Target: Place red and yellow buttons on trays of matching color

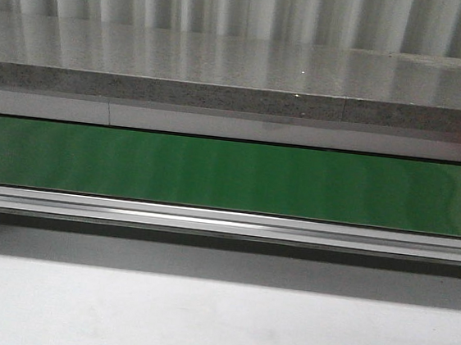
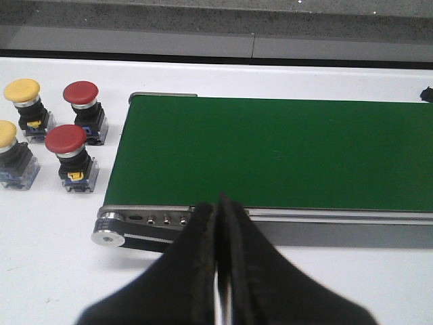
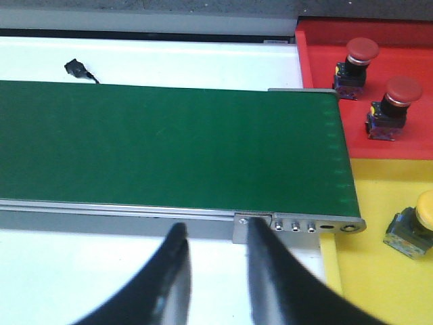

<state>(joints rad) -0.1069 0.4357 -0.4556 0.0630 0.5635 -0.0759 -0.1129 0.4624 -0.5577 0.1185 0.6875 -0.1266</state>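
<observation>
A white worktop [image 2: 54, 257] before a grey stone ledge carries a long green conveyor belt [image 1: 230, 177] running across it. At the belt's left end, four unsorted push buttons stand on the worktop: two red-capped buttons [image 2: 81, 108] [image 2: 67, 156] just beside the belt's end and two yellow-capped buttons [image 2: 24, 101] [image 2: 8, 152] beyond them. At its right end, two red-capped buttons [image 3: 356, 64] [image 3: 394, 105] already stand on the red plastic tray [image 3: 318, 54], and one yellow-capped button [image 3: 414, 227] stands on the yellow plastic tray [image 3: 365, 271]. So three look sorted and four seem left; the belt itself is bare. The left gripper [image 2: 218, 223] hovers at the belt's near edge with its fingers pressed together, holding nothing; the right gripper [image 3: 213, 250] hangs there narrowly parted, also holding nothing. The front view shows only belt and ledge, no buttons or grippers; each wrist view shows one end alone.
</observation>
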